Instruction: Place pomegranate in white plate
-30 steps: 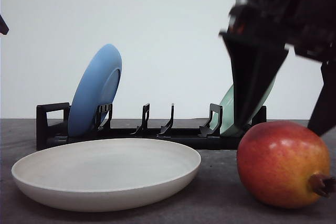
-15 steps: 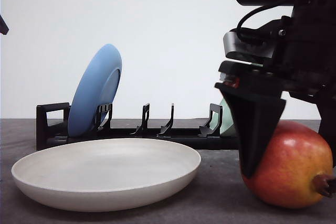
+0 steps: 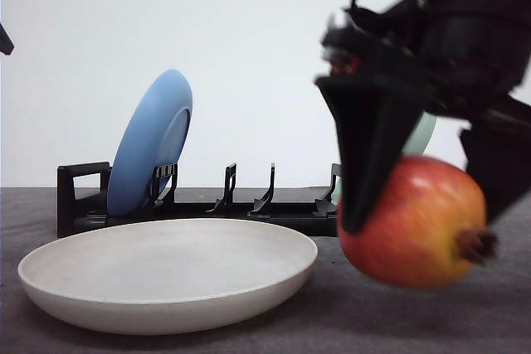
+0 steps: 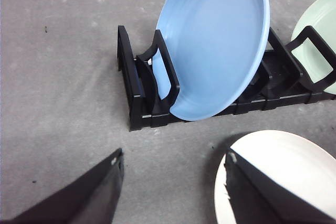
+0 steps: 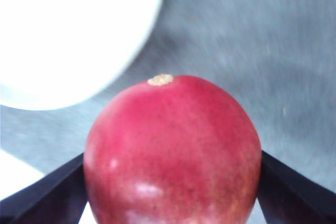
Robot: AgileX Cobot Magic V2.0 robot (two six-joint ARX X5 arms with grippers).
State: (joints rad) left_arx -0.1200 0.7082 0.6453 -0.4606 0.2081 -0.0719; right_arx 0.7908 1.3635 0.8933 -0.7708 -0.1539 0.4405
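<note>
My left gripper [image 4: 170, 192] hangs with jaws spread wide above the grey table [image 4: 63, 103], near the blue plate [image 3: 151, 143] standing in the black rack [image 3: 83, 196]. The white plate [image 3: 170, 275] lies flat in front. To its right, my right gripper [image 3: 419, 205] clamps the pomegranate [image 3: 412, 223], clear of the table.

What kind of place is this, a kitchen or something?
Probably a test tabletop set up like a kitchen, not a real one. A black dish rack holds a blue plate on a bare gray table, against a blank white wall, and a robot claw grips a pomegranate.
</note>
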